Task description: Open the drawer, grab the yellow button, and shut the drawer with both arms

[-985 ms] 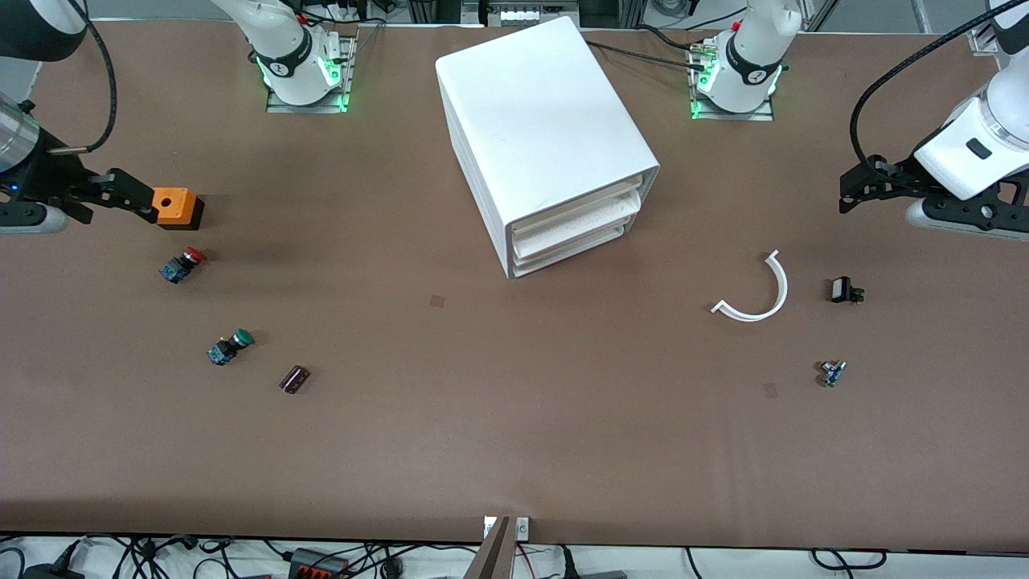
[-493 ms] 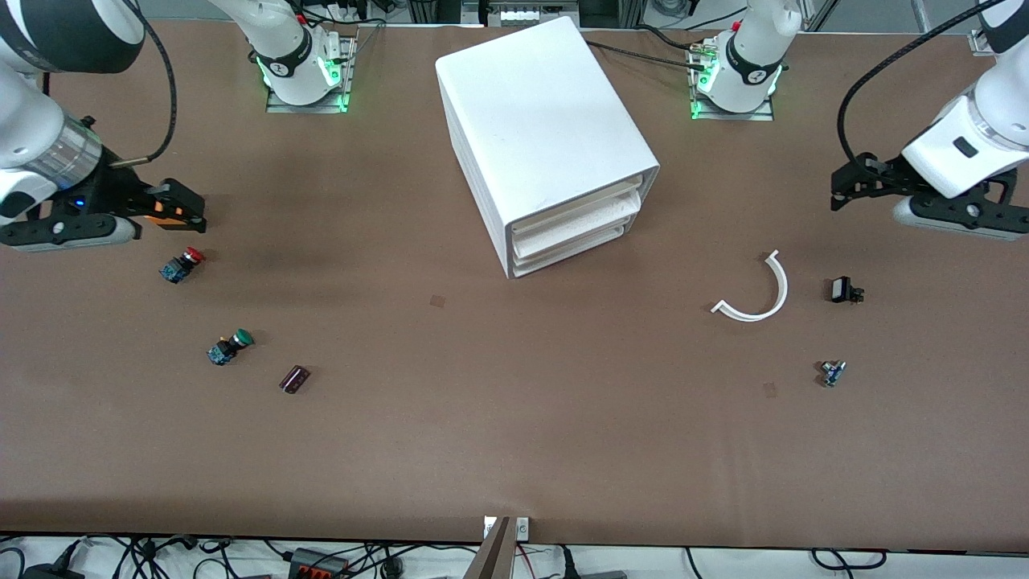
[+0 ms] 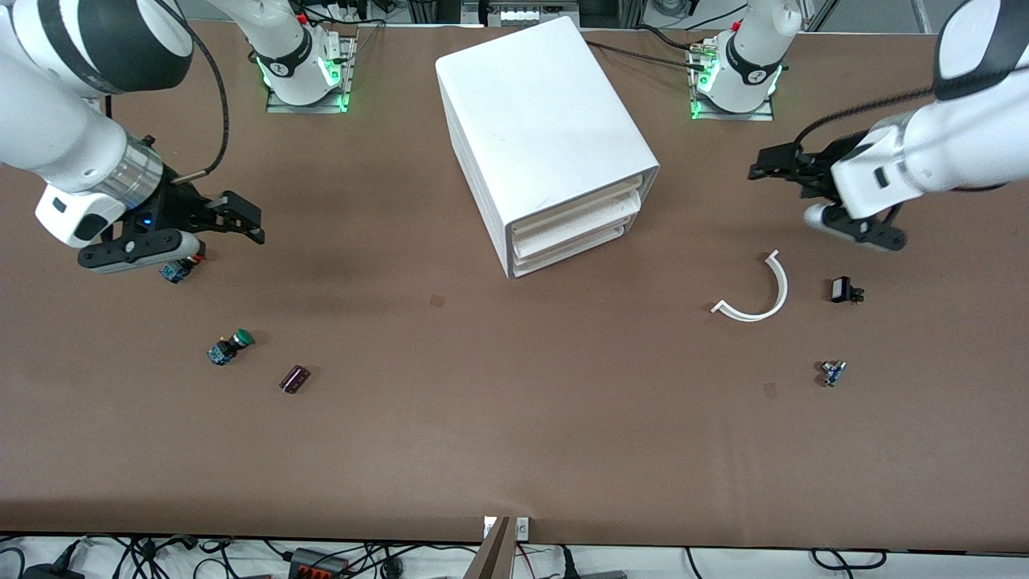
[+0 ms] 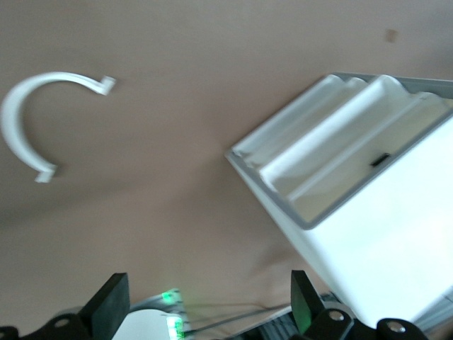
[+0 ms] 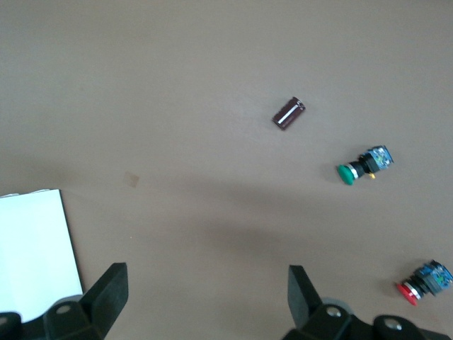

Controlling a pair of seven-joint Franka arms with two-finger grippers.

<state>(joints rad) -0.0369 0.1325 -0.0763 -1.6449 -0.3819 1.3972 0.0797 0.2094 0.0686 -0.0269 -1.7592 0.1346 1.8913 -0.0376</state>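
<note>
The white cabinet (image 3: 547, 137) stands mid-table between the two arm bases, also seen in the left wrist view (image 4: 382, 234) and the right wrist view (image 5: 35, 248). Its three drawers (image 3: 572, 229) are stacked on the face turned toward the front camera and the left arm's end, and all are pushed in; the left wrist view shows their ridged fronts (image 4: 333, 134). The button is out of view. My right gripper (image 3: 251, 222) (image 5: 205, 294) hangs open and empty over the table toward the right arm's end. My left gripper (image 3: 762, 165) (image 4: 209, 301) hangs open and empty toward the left arm's end.
A red-capped button (image 5: 422, 283) lies half under the right hand (image 3: 171, 272). A green-capped button (image 3: 229, 346) (image 5: 361, 166) and a dark cylinder (image 3: 294, 379) (image 5: 288, 113) lie nearer the front camera. A white arc (image 3: 760, 293) (image 4: 28, 106), a black part (image 3: 844, 289) and a small blue part (image 3: 832, 372) lie at the left arm's end.
Both arms swung in from the table's ends toward the cabinet. The right hand passed over an orange box and now hides it. Both grippers stayed open.
</note>
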